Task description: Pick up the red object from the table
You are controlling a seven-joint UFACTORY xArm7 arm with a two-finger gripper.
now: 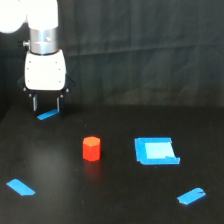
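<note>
Hand (46,104) upper left in the exterior view, fingers spread, nothing between them, hanging over a blue tape strip (47,115). Red object (91,148) upright mid-bench (115,200), well apart from it. Blue square patch (156,151) just right.

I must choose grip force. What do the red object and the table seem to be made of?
The red object: probably plastic or painted wood, uniform orange-red with flat facets and a mild sheen; the picture is too blurred to settle it. The table: matte black, perhaps cloth or a coated board, though a faint red reflection shows below the block.
</note>
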